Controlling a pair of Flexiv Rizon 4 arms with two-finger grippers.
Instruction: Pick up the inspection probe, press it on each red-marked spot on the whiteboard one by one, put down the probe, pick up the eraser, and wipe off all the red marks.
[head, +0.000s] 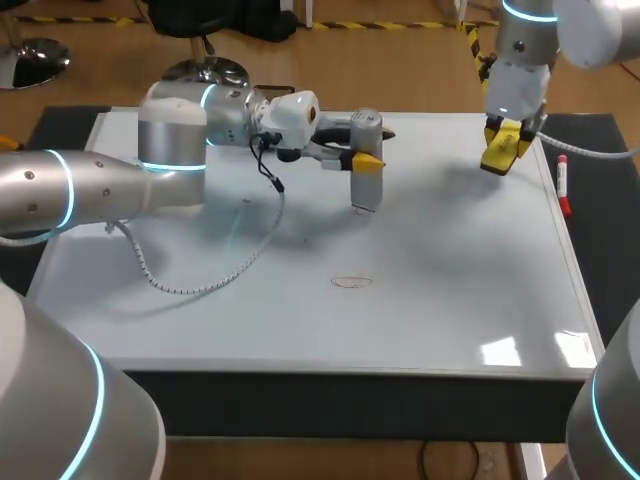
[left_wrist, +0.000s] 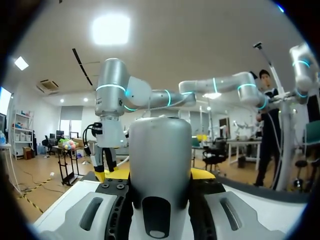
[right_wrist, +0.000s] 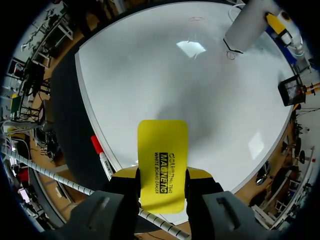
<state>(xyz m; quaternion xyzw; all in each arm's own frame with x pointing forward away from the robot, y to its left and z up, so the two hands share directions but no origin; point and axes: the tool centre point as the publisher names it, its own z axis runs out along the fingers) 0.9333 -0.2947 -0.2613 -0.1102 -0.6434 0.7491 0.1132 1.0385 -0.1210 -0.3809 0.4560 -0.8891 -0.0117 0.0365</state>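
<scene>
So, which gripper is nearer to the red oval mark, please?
Left. The left gripper, with the probe, hangs beyond the mark; the right gripper is far off to its right.

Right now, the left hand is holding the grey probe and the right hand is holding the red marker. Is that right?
Not quite. The right hand holds the yellow eraser, not the red marker; the right wrist view shows this. The red marker lies loose beside the whiteboard. The left hand does hold the grey probe.
</scene>
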